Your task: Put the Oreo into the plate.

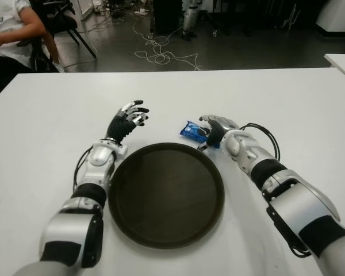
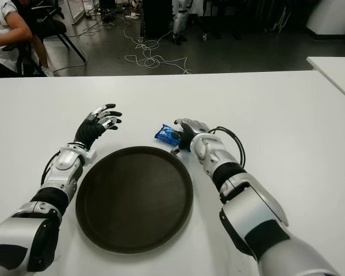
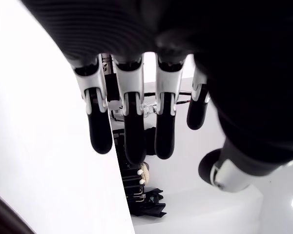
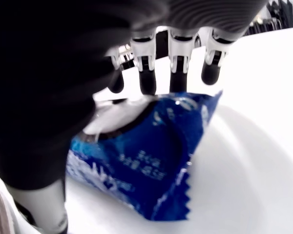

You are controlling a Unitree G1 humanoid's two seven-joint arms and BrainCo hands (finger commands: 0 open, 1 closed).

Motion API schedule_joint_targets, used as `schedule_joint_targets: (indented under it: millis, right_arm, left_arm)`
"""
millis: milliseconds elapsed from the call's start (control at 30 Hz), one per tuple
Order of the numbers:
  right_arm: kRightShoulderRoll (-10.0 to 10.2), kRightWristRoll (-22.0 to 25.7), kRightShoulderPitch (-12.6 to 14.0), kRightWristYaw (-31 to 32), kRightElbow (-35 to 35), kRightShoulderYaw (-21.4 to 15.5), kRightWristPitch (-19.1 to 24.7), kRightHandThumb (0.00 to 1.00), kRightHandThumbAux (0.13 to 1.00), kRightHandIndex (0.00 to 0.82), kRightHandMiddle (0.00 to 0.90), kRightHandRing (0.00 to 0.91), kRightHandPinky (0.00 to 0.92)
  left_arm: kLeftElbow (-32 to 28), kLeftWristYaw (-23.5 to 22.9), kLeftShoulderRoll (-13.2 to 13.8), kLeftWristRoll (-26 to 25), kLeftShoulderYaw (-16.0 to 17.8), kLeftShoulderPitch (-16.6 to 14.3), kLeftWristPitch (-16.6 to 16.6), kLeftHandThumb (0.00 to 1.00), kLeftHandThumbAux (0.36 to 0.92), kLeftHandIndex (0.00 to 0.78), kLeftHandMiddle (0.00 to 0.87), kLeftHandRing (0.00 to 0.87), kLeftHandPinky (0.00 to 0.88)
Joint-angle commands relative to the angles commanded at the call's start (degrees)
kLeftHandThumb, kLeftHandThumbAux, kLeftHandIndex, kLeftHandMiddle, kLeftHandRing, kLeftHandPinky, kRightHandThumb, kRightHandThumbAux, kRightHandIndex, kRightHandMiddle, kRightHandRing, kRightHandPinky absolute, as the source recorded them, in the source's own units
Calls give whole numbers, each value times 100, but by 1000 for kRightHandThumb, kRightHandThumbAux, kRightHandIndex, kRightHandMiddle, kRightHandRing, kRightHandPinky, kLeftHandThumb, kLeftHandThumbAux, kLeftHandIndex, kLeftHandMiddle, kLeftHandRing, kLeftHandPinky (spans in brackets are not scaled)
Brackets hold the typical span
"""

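The Oreo (image 1: 191, 130) is a small blue packet lying flat on the white table (image 1: 52, 121), just past the far right rim of the round dark plate (image 1: 167, 195). My right hand (image 1: 211, 130) hovers low over the packet's right part. In the right wrist view its fingers (image 4: 178, 63) bend down to the far edge of the blue packet (image 4: 146, 161) and the thumb stands beside it, without closing. My left hand (image 1: 130, 117) is raised beyond the plate's far left rim with fingers spread and nothing in it.
A person (image 1: 6, 29) sits on a chair at the far left behind the table. Cables (image 1: 161, 54) lie on the floor beyond the far edge. A second white table (image 1: 342, 60) shows at the right.
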Motion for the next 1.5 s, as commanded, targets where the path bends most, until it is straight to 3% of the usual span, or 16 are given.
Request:
schedule_joint_targets:
  millis: [300,500,567,667,967,1500]
  right_arm:
    - [-61,-245,-51,-462,23,209,105,0,721,291,241,239,256]
    - [-95,-293,-75,-594,3,283,171,15,739,391,377,411,443]
    - [-106,-310,-81,-623,-12,299,199,64,763,449,487,520,538]
    - [-109,-331,-88,-654,-26,313,247,105,783,489,564,574,601]
    - [-168,-304,-153,-622,-124,284,265,188,808,533,650,665,688]
    - [-338,-167,-185,-547,-256,116,29,207,851,554,684,695,704]
  left_arm:
    - [-40,13,-14,8,-3,19,-15,48,646,203,319,314,330]
    - [-61,7,-35,-16,19,39,-50,50,649,207,319,310,327]
    - [-70,17,-45,-23,26,45,-54,56,651,208,318,313,337]
    - [-82,25,-52,-25,30,49,-44,68,649,202,315,316,340]
    - [-109,22,-64,-27,23,56,-15,82,651,197,314,318,335]
    - [-140,38,-64,-3,4,88,-12,66,642,217,326,322,326]
